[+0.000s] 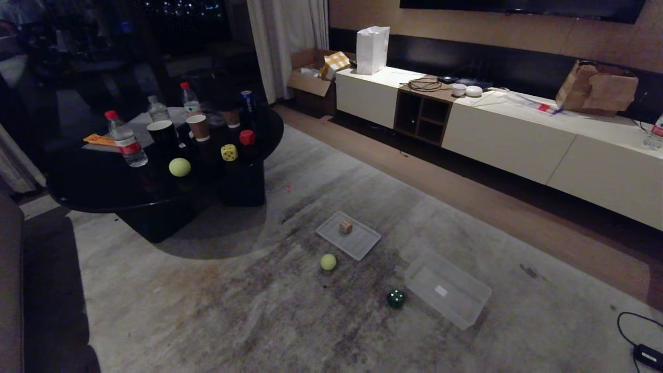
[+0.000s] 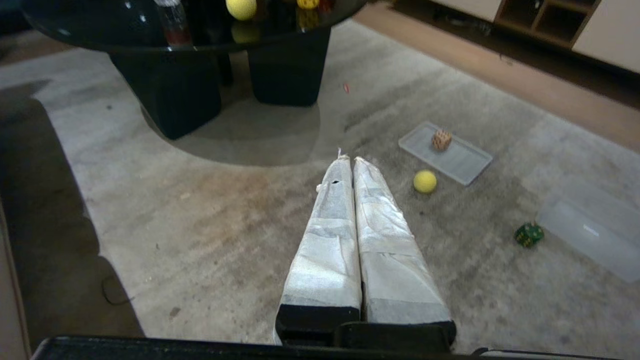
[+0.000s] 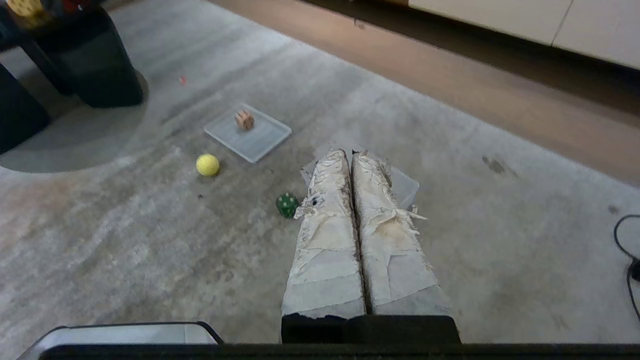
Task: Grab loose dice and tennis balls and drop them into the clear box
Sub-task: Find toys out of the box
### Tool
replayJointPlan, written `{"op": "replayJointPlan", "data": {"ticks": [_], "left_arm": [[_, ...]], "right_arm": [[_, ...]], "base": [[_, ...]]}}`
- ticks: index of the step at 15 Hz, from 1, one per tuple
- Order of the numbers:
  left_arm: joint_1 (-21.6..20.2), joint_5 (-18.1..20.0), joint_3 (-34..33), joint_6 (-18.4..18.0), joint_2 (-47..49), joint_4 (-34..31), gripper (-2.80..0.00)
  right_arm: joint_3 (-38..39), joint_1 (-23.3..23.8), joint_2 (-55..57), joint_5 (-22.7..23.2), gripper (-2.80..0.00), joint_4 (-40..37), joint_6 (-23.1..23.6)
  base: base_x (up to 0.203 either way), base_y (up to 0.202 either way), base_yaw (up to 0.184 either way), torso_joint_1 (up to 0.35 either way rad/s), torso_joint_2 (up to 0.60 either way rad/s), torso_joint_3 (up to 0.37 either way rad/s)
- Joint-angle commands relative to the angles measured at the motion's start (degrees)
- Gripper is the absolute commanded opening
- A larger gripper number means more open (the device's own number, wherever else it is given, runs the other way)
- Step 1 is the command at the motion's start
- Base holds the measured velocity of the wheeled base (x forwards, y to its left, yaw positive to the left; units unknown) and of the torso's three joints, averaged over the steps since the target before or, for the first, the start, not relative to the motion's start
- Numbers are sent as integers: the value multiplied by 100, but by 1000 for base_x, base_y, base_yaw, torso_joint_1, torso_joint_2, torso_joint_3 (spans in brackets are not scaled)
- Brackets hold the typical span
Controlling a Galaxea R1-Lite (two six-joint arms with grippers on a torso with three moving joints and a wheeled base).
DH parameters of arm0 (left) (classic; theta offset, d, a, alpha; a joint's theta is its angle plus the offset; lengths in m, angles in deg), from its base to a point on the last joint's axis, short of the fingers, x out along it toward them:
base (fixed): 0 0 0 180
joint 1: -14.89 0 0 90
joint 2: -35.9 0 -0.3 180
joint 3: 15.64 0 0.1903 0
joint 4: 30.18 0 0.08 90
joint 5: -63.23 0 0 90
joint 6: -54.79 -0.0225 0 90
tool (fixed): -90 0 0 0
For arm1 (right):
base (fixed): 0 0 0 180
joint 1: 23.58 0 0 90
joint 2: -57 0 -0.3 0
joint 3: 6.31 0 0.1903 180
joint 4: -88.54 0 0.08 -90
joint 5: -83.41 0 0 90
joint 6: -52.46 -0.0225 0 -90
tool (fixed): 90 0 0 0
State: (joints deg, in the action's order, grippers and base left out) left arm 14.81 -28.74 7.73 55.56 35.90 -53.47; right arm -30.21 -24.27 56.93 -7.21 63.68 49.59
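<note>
Both parked above the carpet and out of the head view: left gripper with taped fingers pressed together, right gripper likewise closed and empty.

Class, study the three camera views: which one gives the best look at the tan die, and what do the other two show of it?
The right wrist view shows the tan die best: closest and brightest, pips visible, sitting on the flat clear panel. The left wrist view shows it clearly too, only farther off to the side. The head view shows it small and dim.
</note>
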Motion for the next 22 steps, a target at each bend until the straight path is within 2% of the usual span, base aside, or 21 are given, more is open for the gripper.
{"op": "replayJointPlan", "data": {"ticks": [1,14,18,22], "left_arm": [[-1,-5,-9,2,9,1,-280],[-1,-5,-9,2,9,1,-280],[-1,20,-9,-207,9,10,-280],[-1,74,-9,-226,9,10,-280]], "right_arm": [[0,-5,7,1,-280,-1,-4],[0,-8,7,1,-280,-1,-4],[0,-2,7,1,-280,-1,-4],[0,-2,7,1,-280,-1,-4]], "base": [[0,0,0,2,5,-193],[0,0,0,4,1,-197],[0,0,0,3,3,-198],[0,0,0,3,7,-193]]}}
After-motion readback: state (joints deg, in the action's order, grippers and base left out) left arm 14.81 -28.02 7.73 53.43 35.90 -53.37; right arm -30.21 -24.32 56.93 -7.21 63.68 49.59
